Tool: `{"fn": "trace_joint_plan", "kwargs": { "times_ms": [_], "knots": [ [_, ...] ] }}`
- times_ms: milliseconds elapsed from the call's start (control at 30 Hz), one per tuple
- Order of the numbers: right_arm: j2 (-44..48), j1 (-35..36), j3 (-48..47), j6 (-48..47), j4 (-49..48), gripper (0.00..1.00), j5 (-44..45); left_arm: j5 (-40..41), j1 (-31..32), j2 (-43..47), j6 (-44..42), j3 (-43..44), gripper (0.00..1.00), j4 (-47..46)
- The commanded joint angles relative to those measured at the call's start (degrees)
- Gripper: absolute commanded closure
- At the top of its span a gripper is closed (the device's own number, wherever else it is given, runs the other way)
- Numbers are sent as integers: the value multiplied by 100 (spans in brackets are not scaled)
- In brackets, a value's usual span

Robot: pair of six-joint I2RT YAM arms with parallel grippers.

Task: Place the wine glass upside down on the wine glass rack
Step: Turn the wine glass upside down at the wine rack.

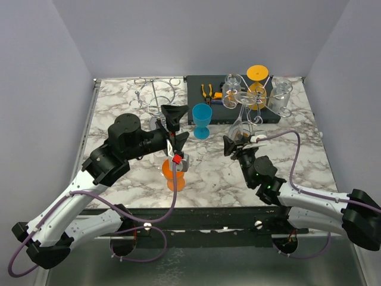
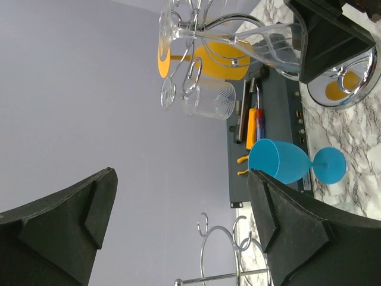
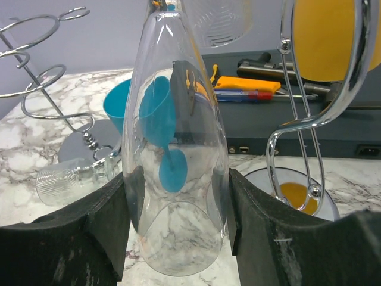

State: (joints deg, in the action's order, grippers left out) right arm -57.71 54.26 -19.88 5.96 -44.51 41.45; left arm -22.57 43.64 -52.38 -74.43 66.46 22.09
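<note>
The marble desk (image 1: 119,119) is seen to carry two chrome racks. The loaded wine glass rack (image 1: 241,80) stands at the far right. An empty rack (image 1: 156,94) stands at the far left. Between them a dark tray (image 1: 194,89) is set, in which pliers (image 1: 208,91) and other small tools are kept. From the loaded rack an orange glass (image 1: 257,89) and clear glasses are hung. Nothing is seen inside any of them.

The clear wine glass (image 3: 175,149) is held off the desk just in front of that rack, and is not yet hung. It is clasped round the bowl by the right gripper (image 1: 238,145). A finger (image 3: 107,226) is pressed to each flank, with the rim towards the wrist and the stem pointing away.

The glass is judged light, rigid, thin-walled and slippery. A gentle squeeze on the widest part of the bowl is therefore thought safest, and knocks against the chrome wire are to be avoided. The foot must be left free for the rack's slot.

The left gripper (image 2: 181,176) is spread wide with nothing between its fingers.

A blue goblet (image 1: 202,121) and an orange glass (image 1: 174,174) are stood empty on the desk, and a ribbed glass (image 3: 71,182) is laid on its side.
</note>
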Motion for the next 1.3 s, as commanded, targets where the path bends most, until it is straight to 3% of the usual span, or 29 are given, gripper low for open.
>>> {"fn": "trace_joint_plan", "kwargs": {
  "times_ms": [0, 567, 1267],
  "knots": [
    [-170, -76, -290, 28, -229, 86, -205, 75, 41, 127, 48, -61, 1, -82],
    [-889, -695, -701, 270, -117, 87, -940, 64, 41, 149, 8, -67, 1, -82],
    [-1461, -706, -799, -347, -675, 89, -1642, 103, 42, 193, -42, -157, 1, -99]
  ]
}}
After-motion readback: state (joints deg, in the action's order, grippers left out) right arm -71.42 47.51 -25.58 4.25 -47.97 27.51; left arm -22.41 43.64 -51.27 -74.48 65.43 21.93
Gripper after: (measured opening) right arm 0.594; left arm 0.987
